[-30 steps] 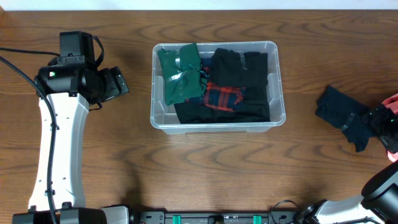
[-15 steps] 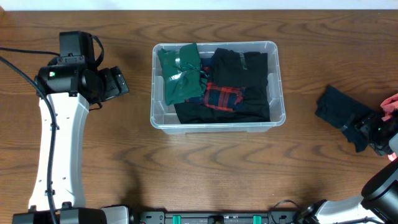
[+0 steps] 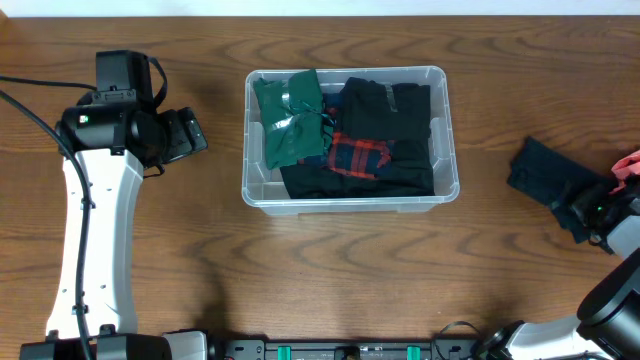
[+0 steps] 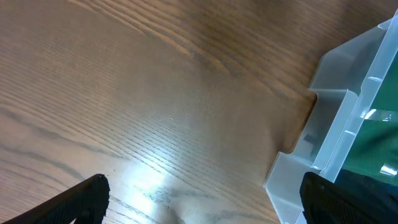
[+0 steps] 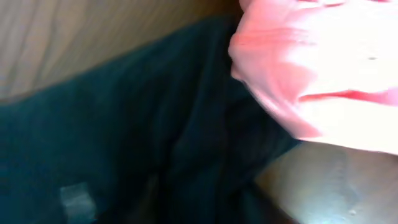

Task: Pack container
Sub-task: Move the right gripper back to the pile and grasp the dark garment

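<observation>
The container (image 3: 350,204), a clear plastic bin, stands mid-table holding a green garment (image 3: 290,120), a black garment (image 3: 385,140) and a red plaid piece (image 3: 358,153). A dark navy garment (image 3: 545,178) lies on the table at the right. My right gripper (image 3: 598,212) presses into its right end; the right wrist view is filled by the dark garment (image 5: 124,137) and a pink garment (image 5: 323,68), and the fingers do not show. My left gripper (image 3: 190,133) hovers left of the bin, open and empty (image 4: 202,199), with the container's corner (image 4: 336,124) beside its right finger.
A pink garment (image 3: 628,165) lies at the table's far right edge, just behind the right gripper. The left arm's white link (image 3: 95,230) runs down the left side of the wooden table (image 3: 330,280).
My right gripper has moved left and down onto the right end of the dark navy garment. The left arm and the bin's contents have stayed still.
</observation>
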You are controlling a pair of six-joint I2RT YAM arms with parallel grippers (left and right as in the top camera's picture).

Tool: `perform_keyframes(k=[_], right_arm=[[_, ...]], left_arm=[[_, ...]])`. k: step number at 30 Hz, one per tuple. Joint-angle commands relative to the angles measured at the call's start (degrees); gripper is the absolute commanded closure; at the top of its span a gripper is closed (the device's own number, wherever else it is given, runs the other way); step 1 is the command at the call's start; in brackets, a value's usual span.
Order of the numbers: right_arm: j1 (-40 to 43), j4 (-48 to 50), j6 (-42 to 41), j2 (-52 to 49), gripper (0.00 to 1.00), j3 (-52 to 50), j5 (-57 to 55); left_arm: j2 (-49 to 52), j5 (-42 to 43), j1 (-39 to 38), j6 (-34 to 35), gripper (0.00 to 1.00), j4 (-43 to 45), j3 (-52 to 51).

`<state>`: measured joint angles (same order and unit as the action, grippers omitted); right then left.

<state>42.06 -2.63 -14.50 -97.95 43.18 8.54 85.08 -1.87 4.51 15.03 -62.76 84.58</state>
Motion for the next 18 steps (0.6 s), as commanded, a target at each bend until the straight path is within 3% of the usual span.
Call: perform_keyframes(k=[1,2,8,18], right_arm=[[-1.9,-0.1,-0.7,-0.6,0.91,-1.8,-1.0],[-2.3,0.2,-0.7,-0.6,0.99,-1.8,-1.0],[-3.2,1.3,-2.3,-0.5,0.99,-0.2,-0.3],[-4.9,-6.2,-3.9,5.0,0.99,10.9,17.7]], left_arm=[[0.6,-0.2,0.3,0.1,0.02,-0.2,-0.2],[0.6,-0.2,0.3,0.1,0.02,-0.2,-0.2],[0.6,-0.2,0.3,0.1,0.02,-0.2,-0.2],[0.6,-0.2,0.3,0.1,0.02,-0.2,-0.2]])
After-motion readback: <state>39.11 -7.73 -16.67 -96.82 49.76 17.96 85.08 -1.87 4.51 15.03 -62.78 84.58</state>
